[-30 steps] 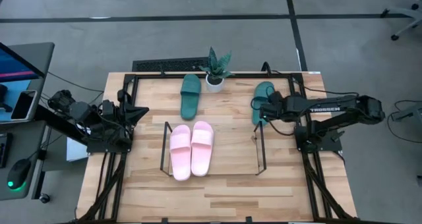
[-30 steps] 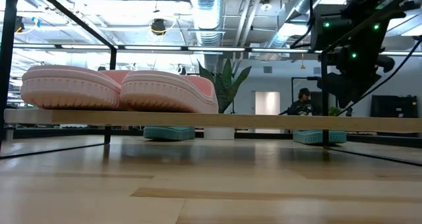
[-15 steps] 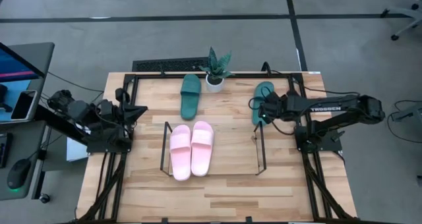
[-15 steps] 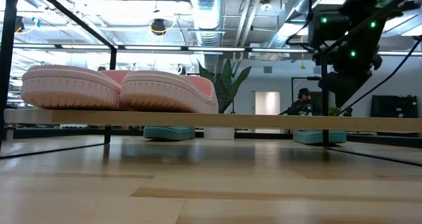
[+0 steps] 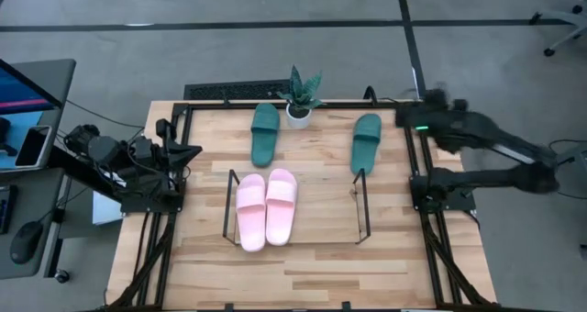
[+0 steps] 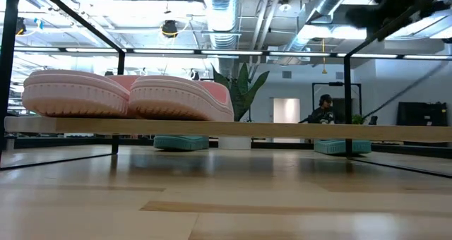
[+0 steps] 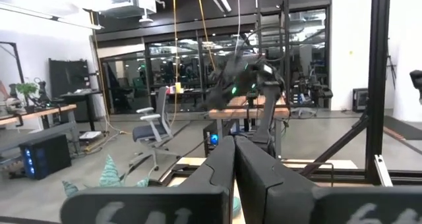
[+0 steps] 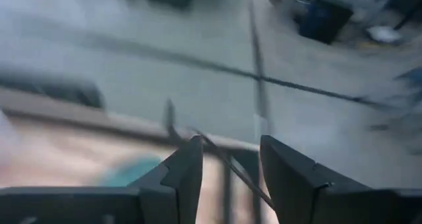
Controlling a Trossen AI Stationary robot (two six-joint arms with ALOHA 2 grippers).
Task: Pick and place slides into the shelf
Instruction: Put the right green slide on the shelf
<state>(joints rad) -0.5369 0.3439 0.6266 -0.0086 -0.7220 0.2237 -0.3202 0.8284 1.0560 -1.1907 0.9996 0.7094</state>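
Two pale pink slides [image 5: 250, 213] [image 5: 281, 206] lie side by side, soles down, on the left part of the black wire shelf [image 5: 360, 206]; the low view shows them [image 6: 127, 94] end-on. Two dark green slides [image 5: 264, 133] [image 5: 366, 143] lie flat on the table beyond the shelf. My right gripper [image 5: 433, 105] is open [image 8: 231, 165] and hangs blurred above the table's far right corner, clear of the right green slide. My left gripper [image 5: 195, 150] is shut [image 7: 234, 155] and waits at the table's left edge.
A small potted plant [image 5: 300, 96] stands at the far edge between the green slides. A black metal frame [image 5: 275, 102] edges the table. The shelf's right half [image 5: 326, 206] holds nothing. A person [image 6: 323, 109] sits far off in the room.
My right gripper has pulled away from above the right green slide, rising and swinging fast toward the table's far right corner. That slide stays flat on the table where it was, now fully uncovered. The left arm has barely shifted.
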